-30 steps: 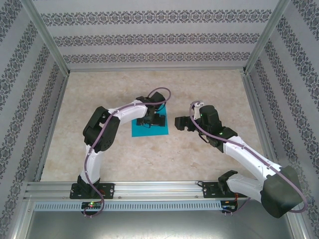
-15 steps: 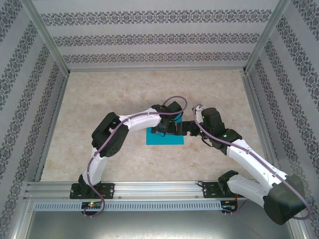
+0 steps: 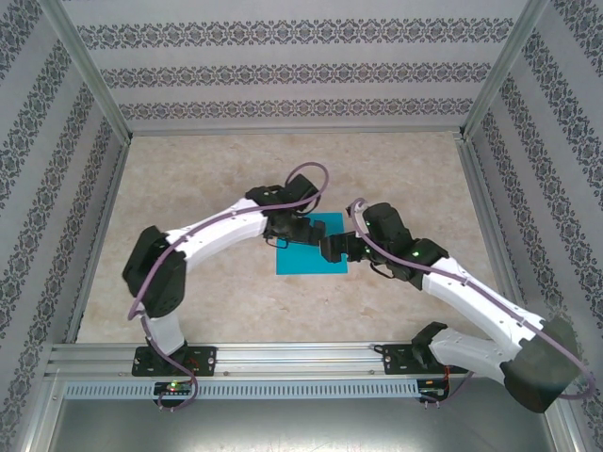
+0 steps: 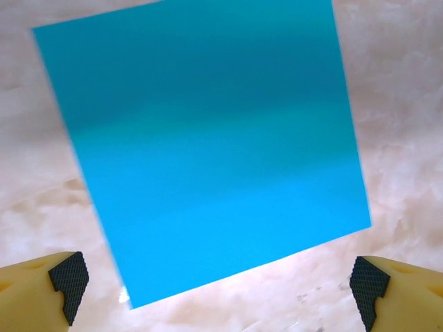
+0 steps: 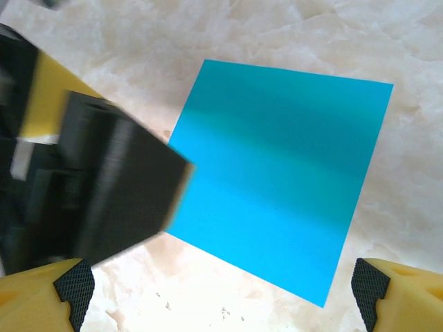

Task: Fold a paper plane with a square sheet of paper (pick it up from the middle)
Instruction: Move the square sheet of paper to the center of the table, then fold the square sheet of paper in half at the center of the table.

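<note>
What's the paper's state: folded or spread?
Spread flat. The square sheet of paper shows one smooth square face on the table, no creases.

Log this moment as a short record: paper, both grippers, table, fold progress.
paper: square sheet of paper, teal, lying flat, no creases visible
left gripper: open, poised over the sheet, holding nothing
right gripper: open, poised over the sheet from the other side, holding nothing
table: marbled beige, sheet near its middle
fold progress: not yet begun

Left arm and right arm had white links, black joints, purple cables; yellow fingers bore black ribbed pads
</note>
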Robot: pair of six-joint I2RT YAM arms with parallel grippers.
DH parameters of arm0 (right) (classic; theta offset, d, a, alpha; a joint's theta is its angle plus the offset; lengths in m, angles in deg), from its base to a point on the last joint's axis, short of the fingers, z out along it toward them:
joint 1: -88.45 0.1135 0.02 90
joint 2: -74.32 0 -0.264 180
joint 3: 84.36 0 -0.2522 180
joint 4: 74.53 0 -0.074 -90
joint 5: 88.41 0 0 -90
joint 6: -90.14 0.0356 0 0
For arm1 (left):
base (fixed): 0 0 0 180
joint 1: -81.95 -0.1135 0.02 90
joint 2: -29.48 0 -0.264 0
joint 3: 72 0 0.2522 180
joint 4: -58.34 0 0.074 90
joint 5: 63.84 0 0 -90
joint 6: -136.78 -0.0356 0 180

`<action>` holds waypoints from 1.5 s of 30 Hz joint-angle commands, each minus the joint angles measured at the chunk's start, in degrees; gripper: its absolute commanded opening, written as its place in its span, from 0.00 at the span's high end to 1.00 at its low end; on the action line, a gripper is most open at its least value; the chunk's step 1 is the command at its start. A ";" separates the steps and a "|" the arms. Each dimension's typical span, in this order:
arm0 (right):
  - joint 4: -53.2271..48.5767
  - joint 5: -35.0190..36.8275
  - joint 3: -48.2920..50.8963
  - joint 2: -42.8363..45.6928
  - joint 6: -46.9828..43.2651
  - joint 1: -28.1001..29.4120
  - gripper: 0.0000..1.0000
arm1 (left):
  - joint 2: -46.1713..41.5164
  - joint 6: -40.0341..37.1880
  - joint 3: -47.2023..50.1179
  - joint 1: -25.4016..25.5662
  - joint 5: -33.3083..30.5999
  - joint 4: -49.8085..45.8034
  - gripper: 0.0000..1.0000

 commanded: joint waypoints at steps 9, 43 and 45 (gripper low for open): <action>-4.51 15.97 -12.35 -17.22 8.63 5.45 0.02 | -10.95 -10.53 15.61 -12.91 15.17 7.71 0.00; -7.15 17.52 -31.20 -52.15 18.35 5.06 0.05 | -16.59 -10.83 25.94 -21.59 19.01 11.56 0.00; -7.37 17.73 -31.49 -53.10 18.46 5.05 0.06 | -16.66 -10.87 26.12 -21.61 18.98 11.56 0.00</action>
